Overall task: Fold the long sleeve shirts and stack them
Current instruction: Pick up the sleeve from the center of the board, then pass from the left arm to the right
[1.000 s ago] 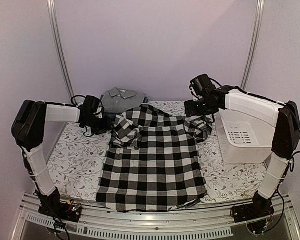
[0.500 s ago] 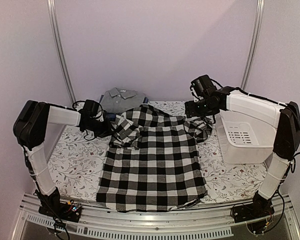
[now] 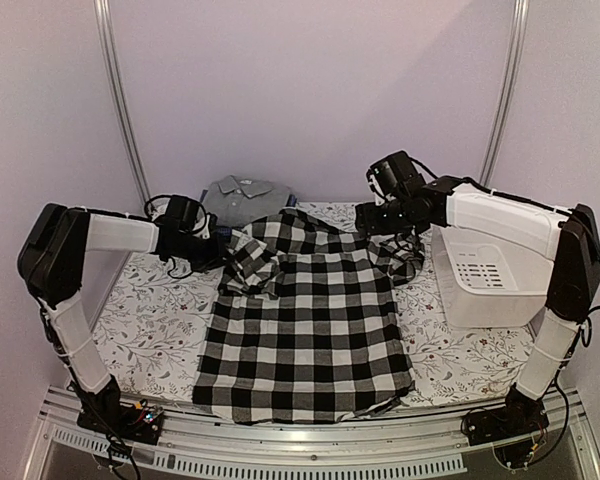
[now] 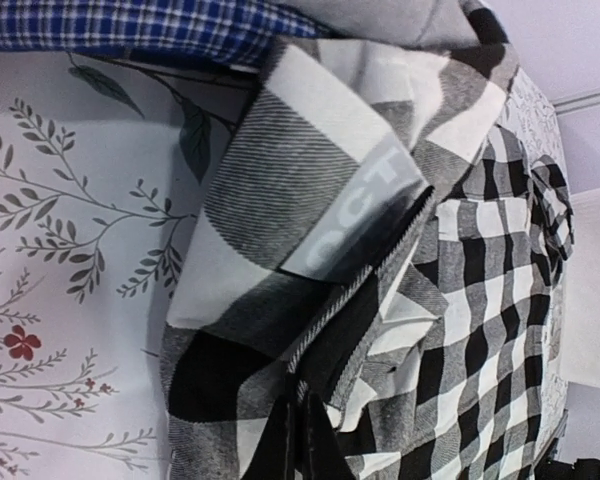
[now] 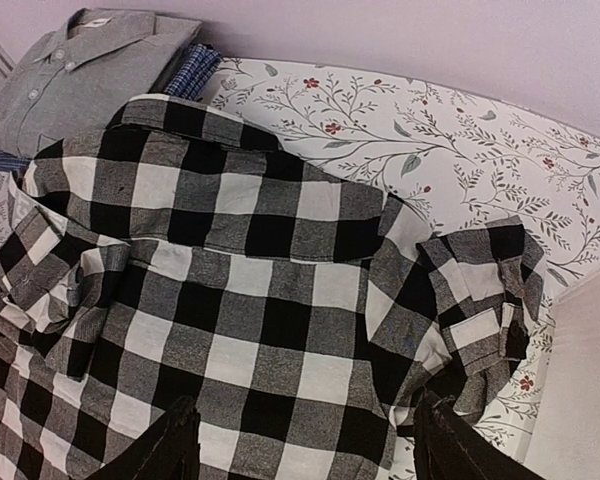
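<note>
A black-and-white checked shirt (image 3: 310, 320) lies spread on the table, collar toward the back and the left sleeve folded in and the right bunched beside the body. My left gripper (image 3: 216, 252) is at its bunched left sleeve, and in the left wrist view the left gripper (image 4: 302, 440) is shut on a fold of the checked shirt (image 4: 280, 200). My right gripper (image 3: 376, 222) hovers over the right shoulder. Seen from the right wrist, the right gripper (image 5: 305, 435) is open above the checked shirt (image 5: 250, 310), holding nothing. A folded grey shirt (image 3: 242, 192) sits at the back on a blue patterned shirt (image 5: 190, 70).
A white plastic basket (image 3: 492, 275) stands on the right side of the table, close to the shirt's right sleeve. The table is covered by a white floral cloth (image 3: 150, 315). Two slanted metal poles (image 3: 120, 110) rise behind it.
My left gripper has closed onto the checked shirt's left sleeve fold. The right gripper has drifted slightly left over the shirt's shoulder, still open.
</note>
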